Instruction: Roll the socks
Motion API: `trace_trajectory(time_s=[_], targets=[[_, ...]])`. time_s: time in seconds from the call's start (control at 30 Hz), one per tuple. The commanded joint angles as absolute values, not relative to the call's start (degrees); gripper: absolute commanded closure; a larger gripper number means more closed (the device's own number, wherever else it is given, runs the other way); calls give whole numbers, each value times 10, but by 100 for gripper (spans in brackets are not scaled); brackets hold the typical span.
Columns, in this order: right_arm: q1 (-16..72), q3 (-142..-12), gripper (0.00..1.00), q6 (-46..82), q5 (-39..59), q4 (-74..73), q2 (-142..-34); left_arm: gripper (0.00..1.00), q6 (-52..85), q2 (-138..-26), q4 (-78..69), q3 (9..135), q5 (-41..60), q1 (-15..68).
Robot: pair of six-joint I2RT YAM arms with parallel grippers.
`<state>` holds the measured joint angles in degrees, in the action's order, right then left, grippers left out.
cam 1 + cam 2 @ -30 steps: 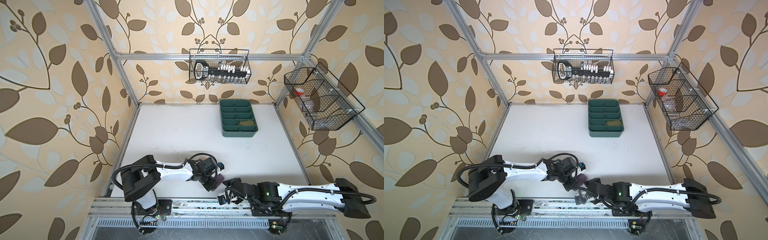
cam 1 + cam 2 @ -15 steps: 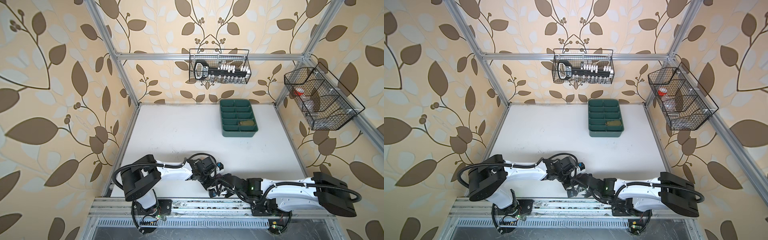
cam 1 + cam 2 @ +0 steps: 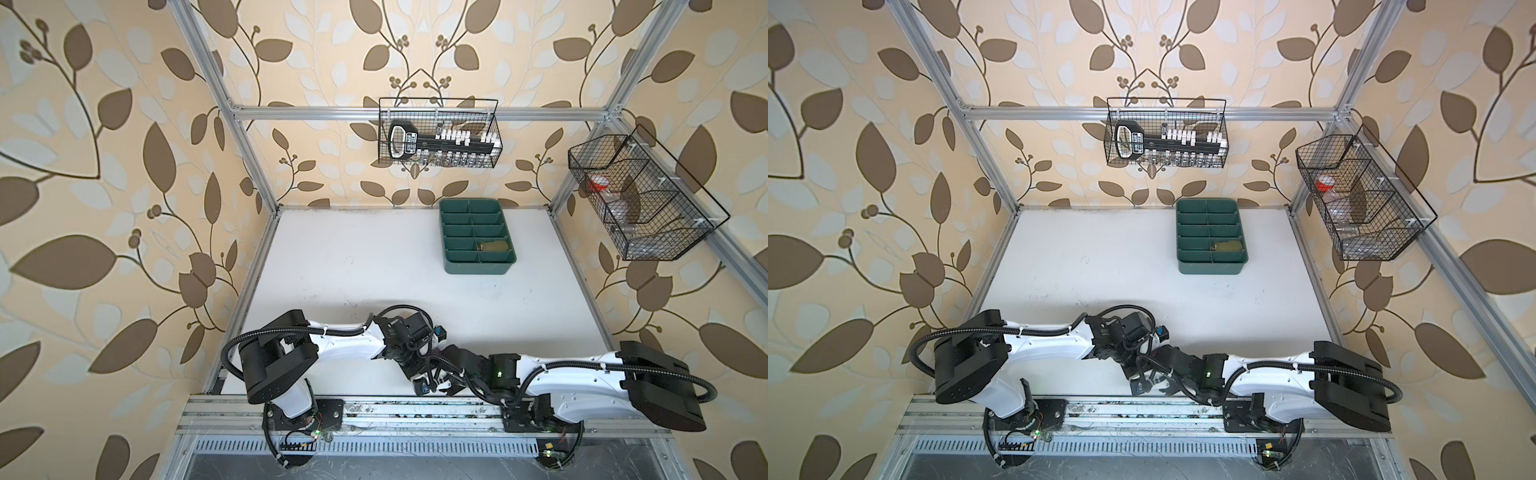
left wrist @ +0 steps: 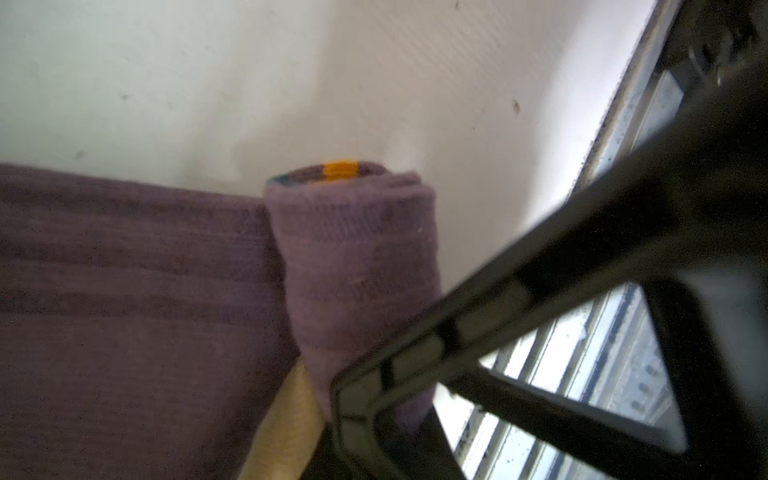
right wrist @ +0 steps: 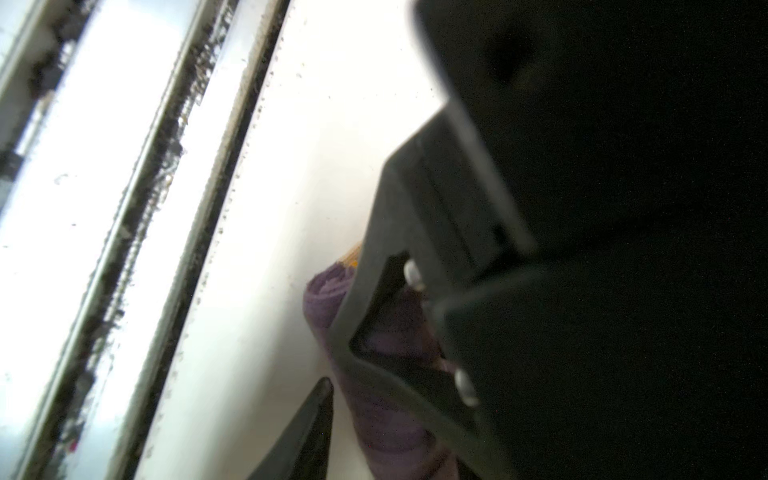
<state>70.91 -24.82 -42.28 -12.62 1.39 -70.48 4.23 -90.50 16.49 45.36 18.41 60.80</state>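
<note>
Table [image 3: 353,270]: white; both arms reach in low and meet at the middle of its front edge.
Purple sock [image 4: 357,266]: on the table by the front edge, between the two arms. Part of it is wound into a tight roll, with a yellow stripe [image 4: 340,170] showing at one end of the roll. The unrolled part [image 4: 124,311] lies flat beside the roll, touching it, and a beige patch [image 4: 286,419] shows at the roll's other end.
Left end effector [image 3: 417,372]: clenched on the purple sock. In the left wrist view one black finger [image 4: 436,345] presses into the roll; the other finger is hidden.
Right end effector [image 5: 337,357]: its fingers stand apart on either side of the roll [image 5: 328,291]. Whether they squeeze it I cannot tell.
Olive sock [image 3: 494,246]: a small bundle in the tray, right-hand column, second compartment from the front.
Tray [image 3: 476,268]: dark green, divided, at the back right of the table, well apart from the arms.
Wire baskets: one on the back wall [image 3: 438,139], one on the right wall [image 3: 640,199].
Rail [image 5: 124,208]: metal, running along the table's front edge, near the roll.
</note>
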Motion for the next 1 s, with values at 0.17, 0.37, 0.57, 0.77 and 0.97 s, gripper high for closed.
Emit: trace_trajectory(time_s=[0.17, 0.37, 0.57, 0.77, 0.97], targets=[[695, -220, 44, -448, -222, 97, -671, 83, 35, -902, 214, 464, 188, 622], [712, -215, 44, -452, -243, 57, -734, 84, 36, -904, 216, 465, 193, 623], [708, -223, 54, -448, -241, 46, -774, 84, 36, -902, 221, 468, 197, 622], [707, -222, 56, -456, -237, 87, -772, 83, 30, -904, 230, 475, 200, 623], [715, -223, 52, -463, -249, 148, -724, 83, 26, -909, 241, 486, 198, 623]])
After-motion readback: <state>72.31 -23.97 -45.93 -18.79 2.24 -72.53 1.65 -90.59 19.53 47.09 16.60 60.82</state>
